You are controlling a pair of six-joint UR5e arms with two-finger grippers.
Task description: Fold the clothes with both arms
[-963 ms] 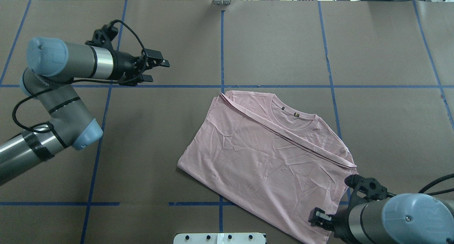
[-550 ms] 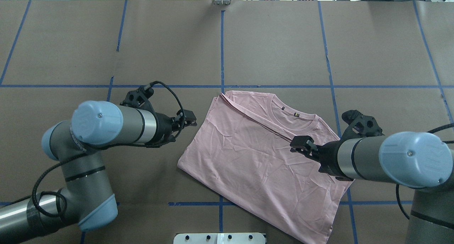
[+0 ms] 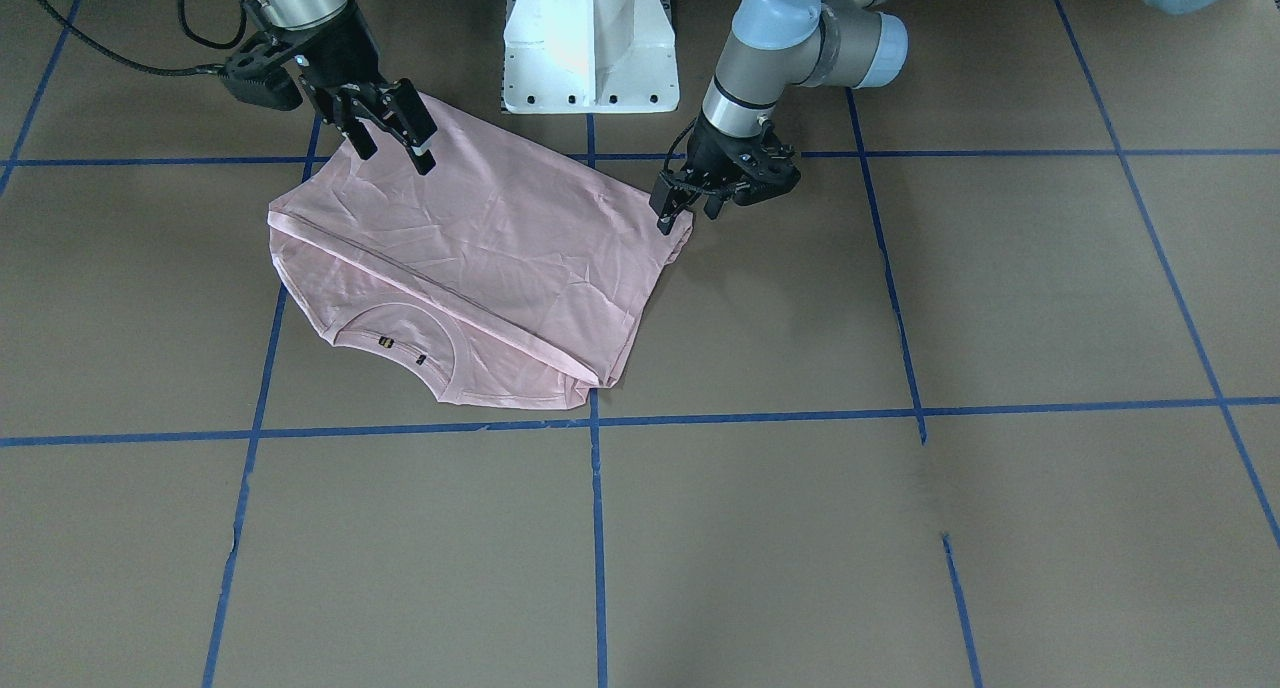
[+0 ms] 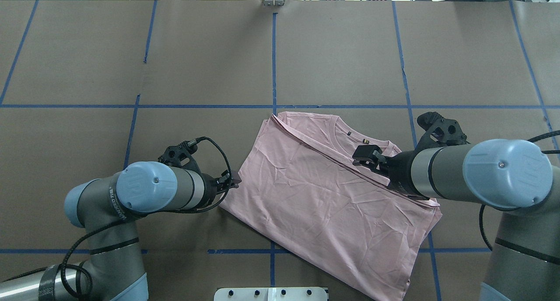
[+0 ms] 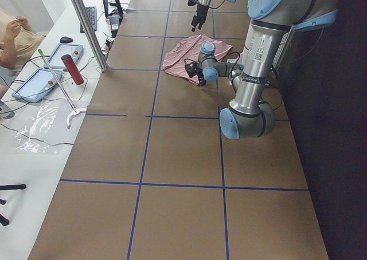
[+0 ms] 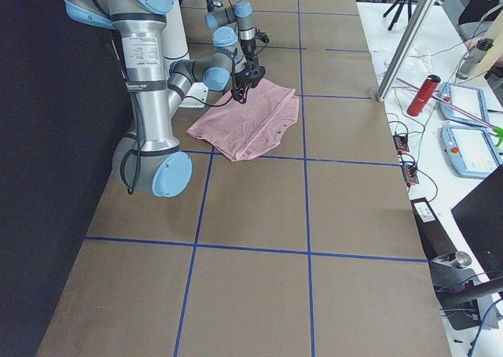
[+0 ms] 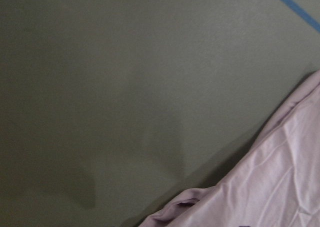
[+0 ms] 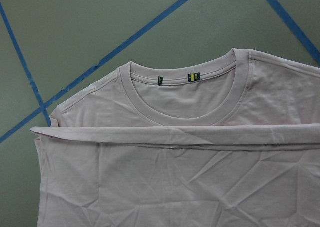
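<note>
One T-shirt (image 4: 323,204), two arms (image 4: 162,191) (image 4: 442,174), two grippers (image 3: 688,216) (image 3: 398,158), one white pedestal (image 3: 590,38), one red bottle (image 5: 71,69).

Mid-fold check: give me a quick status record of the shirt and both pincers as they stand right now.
garment: pink T-shirt, lying flat on the table, askew to the blue tape grid
fold state: one flap laid over the body; its edge runs just below the collar
left pincer: low at the shirt's corner on its own side, fingers look apart, cloth not lifted
right pincer: open, raised above the shirt, holding nothing
print: not visible from any view
</note>
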